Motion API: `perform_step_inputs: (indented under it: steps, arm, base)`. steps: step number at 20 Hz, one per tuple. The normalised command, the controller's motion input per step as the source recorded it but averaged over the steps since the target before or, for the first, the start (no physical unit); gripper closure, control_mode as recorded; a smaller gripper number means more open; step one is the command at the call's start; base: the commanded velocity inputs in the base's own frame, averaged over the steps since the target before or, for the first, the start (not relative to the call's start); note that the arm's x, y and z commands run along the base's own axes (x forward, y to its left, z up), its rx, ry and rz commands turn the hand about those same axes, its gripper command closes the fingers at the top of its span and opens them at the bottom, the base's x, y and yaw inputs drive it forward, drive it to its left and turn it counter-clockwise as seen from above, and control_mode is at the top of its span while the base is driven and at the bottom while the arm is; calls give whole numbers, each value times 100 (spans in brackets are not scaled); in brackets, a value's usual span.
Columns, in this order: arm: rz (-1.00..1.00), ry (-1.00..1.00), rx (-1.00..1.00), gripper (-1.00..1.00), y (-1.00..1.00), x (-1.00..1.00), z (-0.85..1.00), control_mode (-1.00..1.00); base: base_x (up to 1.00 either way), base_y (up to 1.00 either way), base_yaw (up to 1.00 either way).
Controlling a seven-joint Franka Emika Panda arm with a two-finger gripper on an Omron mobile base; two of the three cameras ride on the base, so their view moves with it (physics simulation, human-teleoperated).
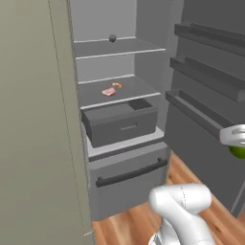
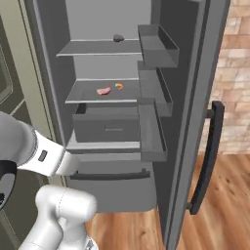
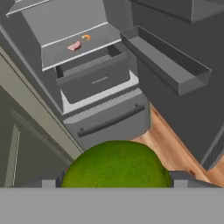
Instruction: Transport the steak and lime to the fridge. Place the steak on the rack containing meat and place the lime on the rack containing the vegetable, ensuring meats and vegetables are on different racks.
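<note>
The lime (image 3: 116, 166), a smooth green ball, sits between the fingers of my gripper (image 3: 116, 184), which is shut on it in front of the open fridge (image 3: 74, 17). In the left base view the lime (image 1: 238, 152) peeks out under the white hand (image 1: 233, 136) at the right edge, low beside the door. The pink steak (image 1: 108, 92) lies on the middle shelf next to a small orange curved piece (image 1: 117, 85). A dull grey-purple round vegetable (image 1: 112, 38) rests on the shelf above.
A grey drawer (image 1: 119, 122) stands pulled partly out below the shelves. The open door (image 1: 206, 72) with its bins is on the right, a pale cabinet panel (image 1: 33, 119) on the left. Wooden floor (image 1: 191, 172) lies in front.
</note>
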Motion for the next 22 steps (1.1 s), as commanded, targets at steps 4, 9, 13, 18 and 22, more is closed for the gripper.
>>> perform_step_inputs:
  steps: [4, 9, 13, 18, 22]
  arm:
    - [0, 0, 0, 100, 0, 0, 0, 100]
    - [0, 0, 0, 100, 0, 0, 0, 100]
    - [0, 0, 0, 100, 0, 0, 0, 100]
    - [0, 0, 0, 100, 0, 0, 0, 100]
    - [0, 0, 0, 100, 0, 0, 0, 100]
  base:
    - [100, 38, 0]
    - [100, 20, 0]
    - [100, -8, 9]
    - [100, 16, 8]
    - [100, 36, 14]
